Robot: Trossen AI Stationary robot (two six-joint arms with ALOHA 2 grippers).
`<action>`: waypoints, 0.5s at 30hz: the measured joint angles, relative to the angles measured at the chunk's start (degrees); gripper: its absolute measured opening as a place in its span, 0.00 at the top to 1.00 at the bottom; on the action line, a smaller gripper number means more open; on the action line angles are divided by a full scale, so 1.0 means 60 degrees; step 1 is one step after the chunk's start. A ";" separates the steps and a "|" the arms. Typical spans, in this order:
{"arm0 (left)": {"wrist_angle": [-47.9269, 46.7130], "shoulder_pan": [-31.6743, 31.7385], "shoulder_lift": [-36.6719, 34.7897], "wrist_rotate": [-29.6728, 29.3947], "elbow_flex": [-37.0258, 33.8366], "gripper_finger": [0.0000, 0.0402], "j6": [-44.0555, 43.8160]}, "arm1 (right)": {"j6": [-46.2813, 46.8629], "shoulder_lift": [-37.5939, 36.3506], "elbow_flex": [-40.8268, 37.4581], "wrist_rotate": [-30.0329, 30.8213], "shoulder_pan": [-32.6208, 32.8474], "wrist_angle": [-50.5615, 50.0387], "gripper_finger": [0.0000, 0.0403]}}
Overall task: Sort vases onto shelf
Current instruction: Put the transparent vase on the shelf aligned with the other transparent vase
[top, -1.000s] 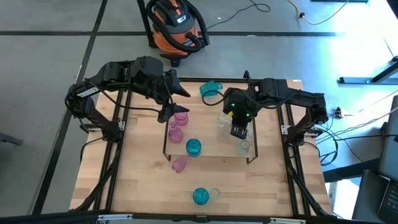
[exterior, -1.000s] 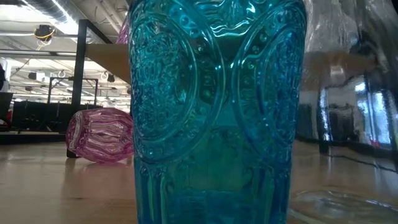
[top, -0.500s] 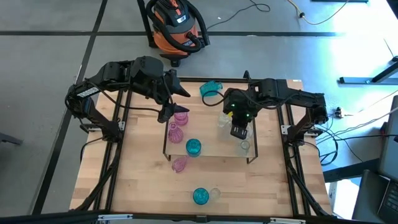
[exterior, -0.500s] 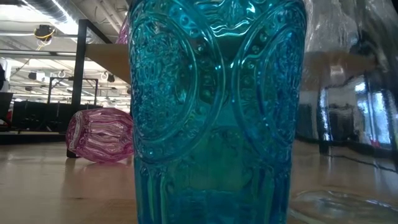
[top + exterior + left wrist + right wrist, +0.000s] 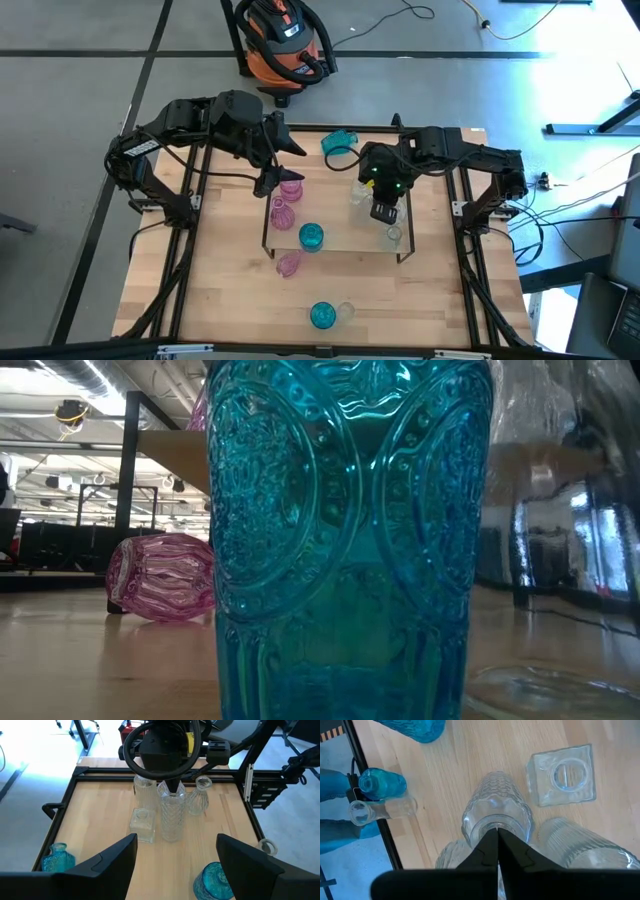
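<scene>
The shelf [image 5: 340, 245] stands mid-table. On its left end stand two pink vases [image 5: 287, 200], a teal one [image 5: 311, 237] stands near its front, and several clear vases [image 5: 172, 815] stand on its right end. My right gripper [image 5: 497, 845] points down, shut, at the mouth of the tall clear vase [image 5: 495, 812]. My left gripper [image 5: 175, 870] hangs open above the pink vases [image 5: 280, 168], holding nothing. A pink vase [image 5: 288, 264] lies on its side on the table in front of the shelf. My right gripper comes from above, its shut fingertips [image 5: 172, 787] at the mouth [image 5: 496, 827] of the tall clear vase, which stands upright on the shelf. I cannot tell whether they touch the rim.
A teal vase [image 5: 322, 315] and a small clear one [image 5: 346, 311] are near the table's front edge; the teal one fills the low view [image 5: 350, 540]. Another teal vase [image 5: 338, 143] lies at the far edge. A square clear vase [image 5: 562, 775] stands beside the tall one.
</scene>
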 joint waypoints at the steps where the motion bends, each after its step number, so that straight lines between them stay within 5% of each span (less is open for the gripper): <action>1: -0.0001 0.0000 0.0000 0.0000 0.0000 0.34 0.0001 | 0.0008 0.0000 0.0000 -0.0004 0.0000 0.0000 0.99; 15: 0.0005 0.0000 0.0000 0.0000 0.0000 0.34 -0.0003 | 0.0150 0.0000 0.0004 -0.0179 0.0000 0.0004 1.00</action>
